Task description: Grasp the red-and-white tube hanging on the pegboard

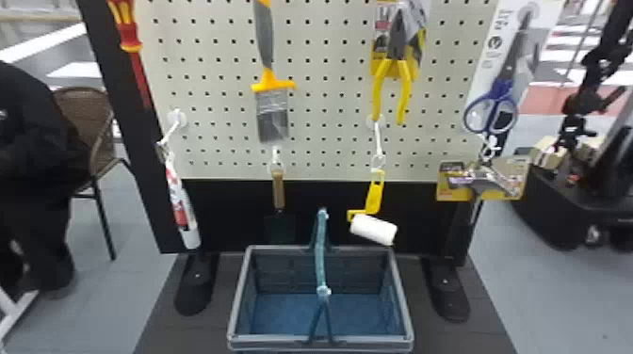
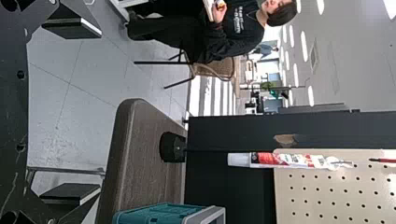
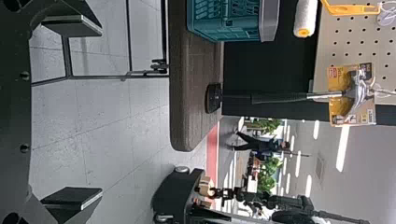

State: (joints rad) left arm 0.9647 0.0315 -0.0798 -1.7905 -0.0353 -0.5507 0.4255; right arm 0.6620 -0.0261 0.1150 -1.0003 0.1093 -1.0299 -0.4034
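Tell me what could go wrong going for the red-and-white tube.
The red-and-white tube hangs tilted from a white peg by a thin loop, so a nudge could swing it or slip it off. It hangs at the board's black side post, which the open left gripper might strike.

You have the left gripper near, fingers spread wide, well apart from the pegboard. The red-and-white tube hangs at its left edge, apparently from a hook, above the table.
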